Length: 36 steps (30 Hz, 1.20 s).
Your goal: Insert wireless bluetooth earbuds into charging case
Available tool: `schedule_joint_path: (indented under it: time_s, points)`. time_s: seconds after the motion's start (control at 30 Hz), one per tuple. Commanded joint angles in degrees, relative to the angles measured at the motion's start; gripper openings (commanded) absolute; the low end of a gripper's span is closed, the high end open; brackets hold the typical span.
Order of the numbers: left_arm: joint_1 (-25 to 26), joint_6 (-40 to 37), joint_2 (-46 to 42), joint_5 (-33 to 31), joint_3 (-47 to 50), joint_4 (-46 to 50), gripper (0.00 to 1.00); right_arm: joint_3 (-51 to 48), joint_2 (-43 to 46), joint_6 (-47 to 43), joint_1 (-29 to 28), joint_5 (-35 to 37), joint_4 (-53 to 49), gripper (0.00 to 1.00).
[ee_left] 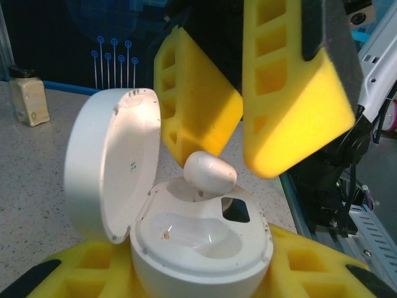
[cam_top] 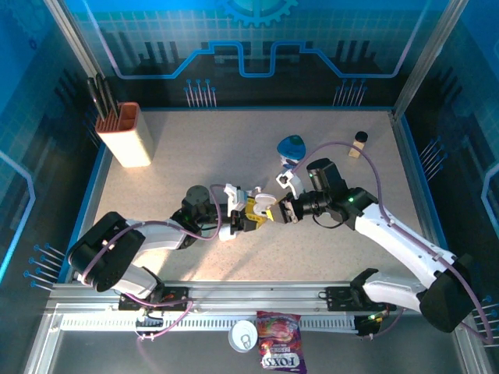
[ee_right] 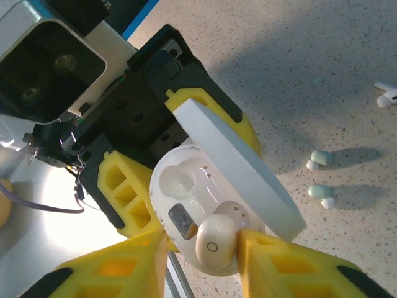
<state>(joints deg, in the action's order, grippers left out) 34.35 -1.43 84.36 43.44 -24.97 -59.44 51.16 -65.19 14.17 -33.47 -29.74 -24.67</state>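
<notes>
**White earbud perched, not yet seated**

White earbud (ee_left: 209, 172) sits tilted, only partly down in one socket of the open charging case (ee_left: 186, 273), which the left gripper (cam_top: 251, 216) clamps from both sides. The right gripper (ee_left: 236, 155) hangs just above, fingers apart, one pad close against the bud. A lifting pad could drag the bud out, or the lid (ee_left: 111, 180) could shut on it unseated. Two teal earbuds (ee_right: 319, 158) lie on the bench (ee_right: 310, 62) nearby.
</notes>
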Motion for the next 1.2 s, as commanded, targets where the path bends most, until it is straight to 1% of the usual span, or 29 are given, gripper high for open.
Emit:
schedule_joint_path:
  time_s: [0.0, 0.03, 0.23, 0.33, 0.4, 0.47, 0.53, 0.6, 0.7, 0.73, 0.87, 0.97, 1.17]
  points:
    - [0.7, 0.3, -0.2, 2.3, -1.3, -4.0, 0.37, 1.3, 1.4, 0.0, -0.3, 4.5, -1.7, 0.43]
    - [0.6, 0.2, 0.0, 2.3, -1.3, -4.0, 0.37, 1.2, 1.9, 0.0, -0.2, 4.8, -1.7, 0.44]
    - [0.5, 1.3, 1.0, 1.4, -0.9, -6.4, 0.38, -1.7, 6.6, 0.2, 0.9, 4.1, 0.7, 0.60]
    - [-0.6, 4.6, 2.3, -0.1, 0.1, -12.8, 0.39, -6.5, 11.3, 1.9, 2.4, 1.3, 6.9, 0.63]
    - [-1.7, 6.5, 3.3, 0.0, 0.4, -15.9, 0.38, -10.9, 14.1, 5.3, 4.5, 0.8, 12.0, 0.63]
    - [-2.4, 7.6, 3.5, 0.0, 0.6, -17.5, 0.38, -14.9, 15.3, 10.5, 8.6, -0.1, 15.8, 0.63]
    - [-2.6, 7.6, 3.0, -0.5, 0.6, -17.1, 0.38, -17.4, 15.1, 14.8, 12.0, 0.6, 17.1, 0.62]
    - [-2.5, 7.2, 2.6, -0.9, 0.7, -16.6, 0.38, -18.8, 13.6, 19.3, 14.1, 5.6, 16.0, 0.61]
    - [-2.6, 6.6, 2.5, -0.9, 0.5, -15.5, 0.38, -18.4, 8.4, 25.5, 14.6, 12.9, 11.7, 0.59]
    - [-2.5, 6.5, 2.5, -0.8, 0.3, -15.2, 0.38, -18.1, 6.5, 27.7, 14.7, 14.0, 10.5, 0.58]
    - [-2.6, 6.4, 2.7, -0.8, 0.4, -15.1, 0.38, -20.3, 1.1, 34.7, 13.6, 17.7, 14.8, 0.57]
    - [-2.6, 6.5, 2.5, -0.7, 0.5, -15.0, 0.38, -20.8, -2.5, 36.2, 13.6, 19.3, 16.3, 0.57]
    - [-2.6, 5.5, 2.0, -1.1, 0.9, -14.3, 0.38, -18.5, -9.3, 35.1, 13.2, 20.3, 19.0, 0.56]
